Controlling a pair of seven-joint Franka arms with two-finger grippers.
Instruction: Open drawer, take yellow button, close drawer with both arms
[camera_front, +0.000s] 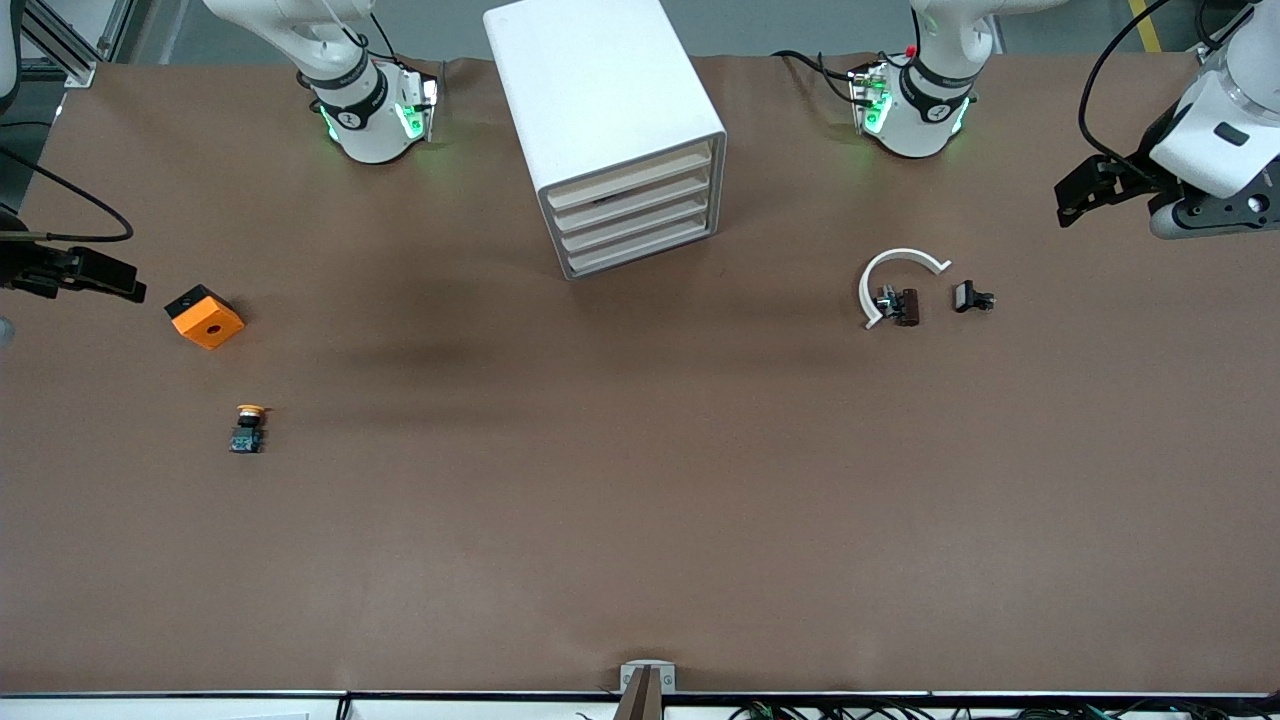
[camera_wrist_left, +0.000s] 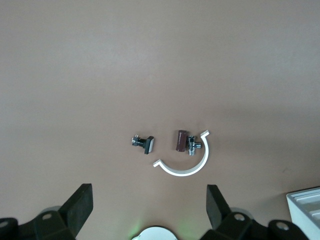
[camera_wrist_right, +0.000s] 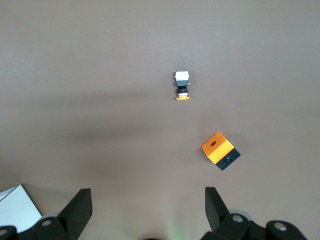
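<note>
the white cabinet (camera_front: 610, 130) is seen on the desk (camera_front: 640, 520) between the two arm bases, all four drawers shut; the drawer (camera_front: 632, 180) has been pulled and shut again, so the opening step is judged already done. the left end effector (camera_front: 1085, 190) hangs released over the desk's left-arm end, the right end effector (camera_front: 70, 272) released over the right-arm end. the button (camera_front: 248, 426) lies out on the desk, nearer the front camera than the orange block (camera_front: 205, 316). next, the arms need only draw back.
</note>
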